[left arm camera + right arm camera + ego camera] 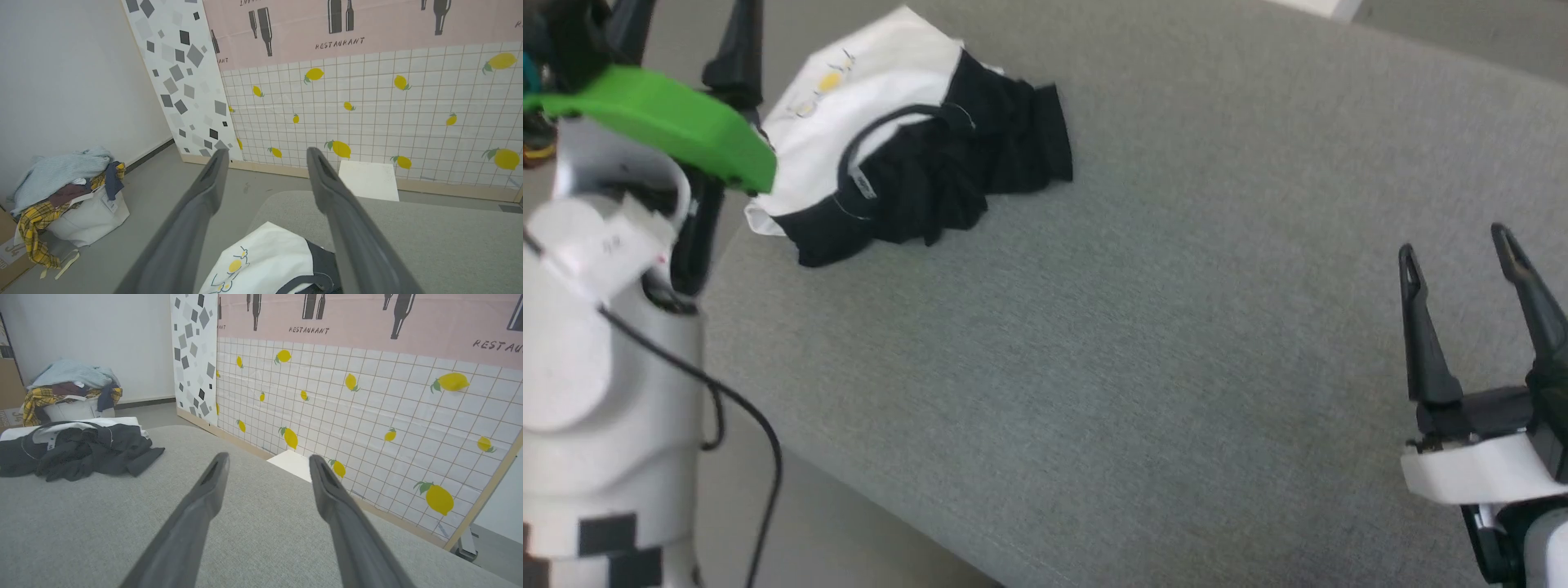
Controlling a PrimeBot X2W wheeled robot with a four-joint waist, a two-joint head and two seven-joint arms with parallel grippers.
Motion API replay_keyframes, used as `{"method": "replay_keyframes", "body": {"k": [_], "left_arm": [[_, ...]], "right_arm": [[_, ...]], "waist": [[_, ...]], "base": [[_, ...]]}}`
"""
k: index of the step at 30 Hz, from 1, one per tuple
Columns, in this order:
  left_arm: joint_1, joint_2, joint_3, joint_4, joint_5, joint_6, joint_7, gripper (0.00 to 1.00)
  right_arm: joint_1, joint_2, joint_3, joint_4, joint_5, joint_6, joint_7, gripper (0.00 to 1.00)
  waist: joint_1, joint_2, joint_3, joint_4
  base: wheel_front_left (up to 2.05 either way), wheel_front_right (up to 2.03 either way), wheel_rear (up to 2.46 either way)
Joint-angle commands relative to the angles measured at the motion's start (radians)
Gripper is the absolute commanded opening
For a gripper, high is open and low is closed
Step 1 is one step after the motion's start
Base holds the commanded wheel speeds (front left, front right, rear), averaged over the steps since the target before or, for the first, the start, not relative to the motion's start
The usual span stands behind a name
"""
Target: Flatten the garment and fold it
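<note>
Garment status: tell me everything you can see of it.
The garment is a soft shirt, white body with a small yellow line print, black sleeves and neck trim, a label inside the collar. It lies crumpled and bunched, not flattened, at the far left corner of the grey fabric surface. Only that surface touches it; the left gripper hangs open near it, apart.

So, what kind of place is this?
Probably an indoor test room: printed backdrop panels stand upright, a pile of clothes waits nearby, and the garment lies on a grey padded surface.
</note>
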Motion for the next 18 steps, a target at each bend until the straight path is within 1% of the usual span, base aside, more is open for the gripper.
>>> {"method": "replay_keyframes", "body": {"k": [1, 5, 8, 18], "left_arm": [[-0.027, 0.022, -0.010, 0.038, -0.007, -0.006, 0.018, 1.00], [-0.069, 0.075, -0.039, 0.163, -0.010, -0.011, 0.077, 1.00], [-0.085, 0.098, -0.047, 0.242, -0.029, -0.013, 0.108, 1.00], [-0.078, 0.132, -0.066, 0.394, -0.072, -0.015, 0.145, 1.00]], "right_arm": [[-0.023, -0.009, 0.008, -0.014, 0.004, -0.002, 0.009, 1.00], [-0.048, -0.031, 0.020, -0.052, 0.007, -0.002, 0.036, 1.00], [-0.062, -0.050, 0.014, -0.078, 0.009, -0.002, 0.056, 1.00], [-0.066, -0.091, -0.007, -0.152, 0.025, -0.002, 0.101, 1.00]], "waist": [[-0.0001, 0.0000, 0.103, -0.044], [-0.0001, 0.0000, 0.154, -0.077], [-0.0001, 0.0000, 0.188, -0.101], [-0.0001, 0.0000, 0.273, -0.157]], "base": [[0.00, 0.00, 0.00], [0.00, 0.00, 0.00], [0.00, 0.00, 0.00], [0.00, 0.00, 0.00]]}}
